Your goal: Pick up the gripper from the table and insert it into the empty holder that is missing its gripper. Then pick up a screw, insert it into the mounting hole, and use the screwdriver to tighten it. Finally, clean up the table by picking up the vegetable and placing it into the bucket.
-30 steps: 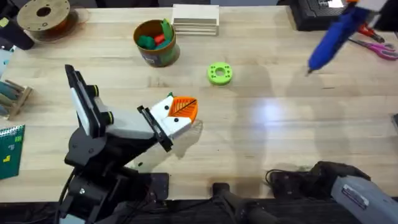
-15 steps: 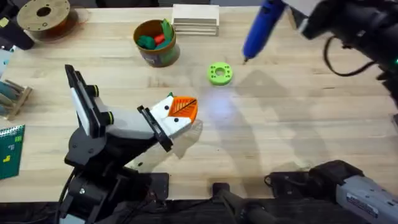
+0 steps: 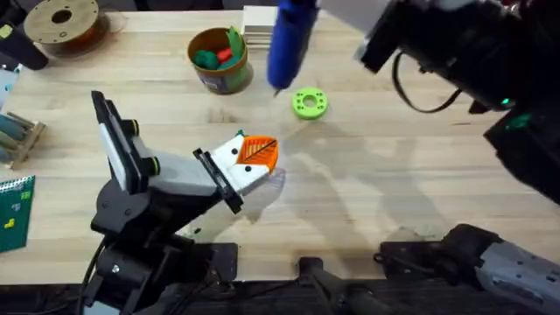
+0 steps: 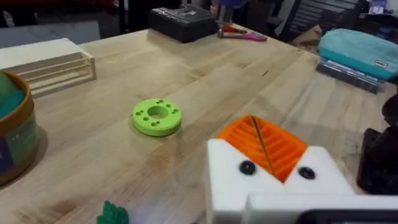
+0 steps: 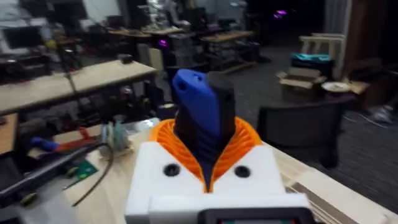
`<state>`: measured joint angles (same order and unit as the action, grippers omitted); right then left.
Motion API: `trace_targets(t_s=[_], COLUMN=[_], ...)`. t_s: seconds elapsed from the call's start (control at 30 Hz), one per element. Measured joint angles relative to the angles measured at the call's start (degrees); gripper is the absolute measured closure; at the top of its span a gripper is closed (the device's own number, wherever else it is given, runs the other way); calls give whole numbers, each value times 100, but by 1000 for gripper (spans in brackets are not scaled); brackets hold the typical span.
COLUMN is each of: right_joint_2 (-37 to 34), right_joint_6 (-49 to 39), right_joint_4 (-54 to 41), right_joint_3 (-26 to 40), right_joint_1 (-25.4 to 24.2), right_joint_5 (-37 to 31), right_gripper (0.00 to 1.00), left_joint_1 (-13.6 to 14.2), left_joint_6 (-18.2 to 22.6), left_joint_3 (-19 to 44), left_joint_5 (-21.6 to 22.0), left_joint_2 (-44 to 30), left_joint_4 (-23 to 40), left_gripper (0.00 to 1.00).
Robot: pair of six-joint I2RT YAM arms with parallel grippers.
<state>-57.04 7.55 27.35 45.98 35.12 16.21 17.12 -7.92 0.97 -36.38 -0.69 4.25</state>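
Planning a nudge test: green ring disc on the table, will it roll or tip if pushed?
The disc lies flat on the table, wider than tall, so it should slide, not roll or tip. It looks like rigid printed plastic with holes through it, so probably stiff and light. A nudge could send it skating across the smooth wood.

- Overhead looks down on the light wooden table (image 3: 367,175).
- Left wrist looks low across it, sharing the green holed plastic disc (image 3: 308,103) (image 4: 156,116).
- Right wrist faces the room.
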Motion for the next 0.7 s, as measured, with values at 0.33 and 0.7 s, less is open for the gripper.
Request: trace_targets(t_s=[0.33, 0.7], right_joint_2=[-457, -737], right_joint_6=[17, 17], right_joint_4=[444, 671], right_joint_3=[0, 0], right_joint_1=[965, 1149], right_joint_5=[24, 82], right_gripper=[968, 968], left_joint_1=[0, 0], left_joint_6=[0, 0], left_joint_3=[0, 0], left_joint_5=[0, 0], left_joint_2=[0, 1], left_joint_4=[0, 0], left_gripper=[993, 993])
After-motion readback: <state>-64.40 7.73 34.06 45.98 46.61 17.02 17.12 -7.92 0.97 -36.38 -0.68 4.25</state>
